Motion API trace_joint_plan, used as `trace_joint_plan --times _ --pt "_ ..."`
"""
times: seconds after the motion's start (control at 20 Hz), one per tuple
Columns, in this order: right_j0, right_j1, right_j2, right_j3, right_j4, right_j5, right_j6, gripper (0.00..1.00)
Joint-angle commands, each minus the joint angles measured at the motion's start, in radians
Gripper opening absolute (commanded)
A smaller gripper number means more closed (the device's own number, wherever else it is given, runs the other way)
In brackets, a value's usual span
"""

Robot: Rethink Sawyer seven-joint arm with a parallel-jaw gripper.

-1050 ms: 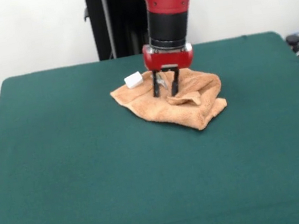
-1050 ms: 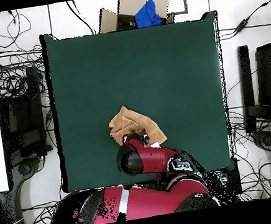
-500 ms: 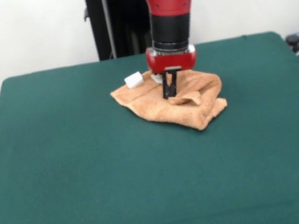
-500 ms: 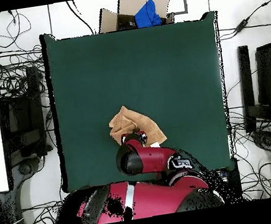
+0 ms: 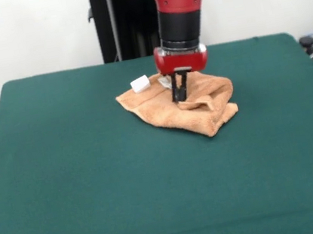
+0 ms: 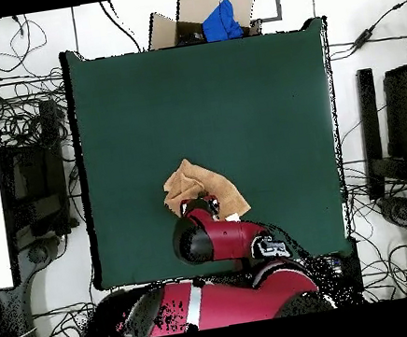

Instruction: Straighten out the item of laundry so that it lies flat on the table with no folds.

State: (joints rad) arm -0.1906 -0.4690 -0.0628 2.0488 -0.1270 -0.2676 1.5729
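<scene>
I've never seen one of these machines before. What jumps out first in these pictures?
First comes the big red and black arm, reaching down from above at the far middle of the dark green table. Its gripper has its jaws pinched shut on a crumpled peach-orange towel, which lies bunched in folds with a small white tag at its far corner. The overhead view shows tangled cables on the floor around the table.
</scene>
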Motion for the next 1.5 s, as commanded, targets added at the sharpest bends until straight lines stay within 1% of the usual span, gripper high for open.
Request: trace_joint_plan --times 0.05,0.5,0.7,0.8,0.85,1.0,1.25,1.5 --pt "0.01 -0.083 0.118 0.028 0.045 0.078 0.228 0.0" --pt "-0.005 -0.09 0.126 0.033 0.036 0.087 0.214 0.0" --pt "-0.01 -0.082 0.124 0.028 0.028 0.081 0.205 0.0" --pt "0.0 -0.079 0.109 0.026 0.024 0.06 0.203 0.0" --pt "-0.003 -0.074 0.108 0.028 0.021 0.041 0.208 1.0" --pt "-0.006 -0.066 0.105 0.024 0.015 0.014 0.211 1.0" --pt "0.03 -0.063 0.063 0.027 0.054 0.05 0.211 1.0" --pt "0.033 -0.064 0.061 0.032 0.052 0.057 0.21 1.0"
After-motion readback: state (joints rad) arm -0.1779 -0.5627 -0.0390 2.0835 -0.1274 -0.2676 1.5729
